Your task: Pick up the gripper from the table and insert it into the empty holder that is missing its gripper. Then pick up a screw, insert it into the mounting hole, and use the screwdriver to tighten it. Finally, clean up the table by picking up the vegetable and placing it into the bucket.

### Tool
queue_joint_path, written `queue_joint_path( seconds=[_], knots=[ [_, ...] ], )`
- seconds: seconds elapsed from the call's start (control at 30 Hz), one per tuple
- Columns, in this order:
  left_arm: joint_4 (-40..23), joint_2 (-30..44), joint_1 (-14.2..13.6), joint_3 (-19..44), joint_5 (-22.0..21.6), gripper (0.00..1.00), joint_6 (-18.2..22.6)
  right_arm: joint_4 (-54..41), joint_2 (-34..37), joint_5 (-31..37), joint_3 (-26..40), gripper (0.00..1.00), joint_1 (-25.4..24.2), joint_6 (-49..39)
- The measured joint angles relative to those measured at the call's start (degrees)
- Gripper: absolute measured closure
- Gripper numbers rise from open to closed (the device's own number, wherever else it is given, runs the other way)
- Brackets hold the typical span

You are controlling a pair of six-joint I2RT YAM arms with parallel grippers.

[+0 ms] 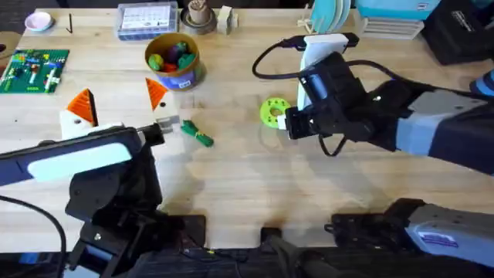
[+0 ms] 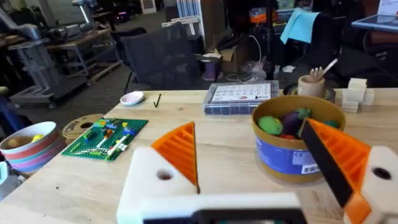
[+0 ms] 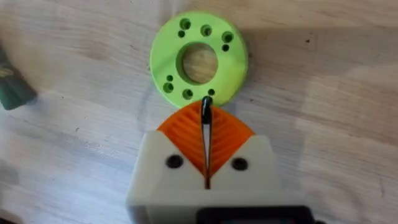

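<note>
Orange-padded right gripper (image 3: pixel 206 112) pinches a small black screw (image 3: pixel 206 107) at the lime-green disc (image 3: pixel 199 59) rim (six o'clock); left gripper (image 2: pixel 264 155) jaws spread near the bucket (image 2: pixel 295 146).

The right gripper (image 3: pixel 206 118) points down at the table, pads pressed together, arm reaching toward the middle; the left gripper (image 2: pixel 261 168) stands level, fingers spread.
</note>
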Motion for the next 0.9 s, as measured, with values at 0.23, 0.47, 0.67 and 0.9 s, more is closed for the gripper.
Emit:
queue_joint_path(
  seconds=[0.23, 0.47, 0.67, 0.9],
  knots=[
    [0.00, 0.00, 0.00, 0.00, 0.00, 0.008, 0.00, -0.06, 0.00, 0.02, 0.00, 0.995, 0.00, 0.37],
    [0.00, 0.00, 0.00, 0.00, 0.00, 0.008, 0.00, -6.85, -2.91, 0.02, 1.42, 0.995, 0.00, -0.06],
    [0.00, -0.02, 0.00, 0.00, 0.11, 0.009, 0.00, -21.27, -4.22, 0.00, 12.18, 0.996, 0.00, -4.60],
    [0.00, 0.00, 0.00, 0.00, 10.08, 0.008, -0.02, -27.15, -4.26, 0.00, 21.76, 0.996, 0.00, -8.99]
  ],
)
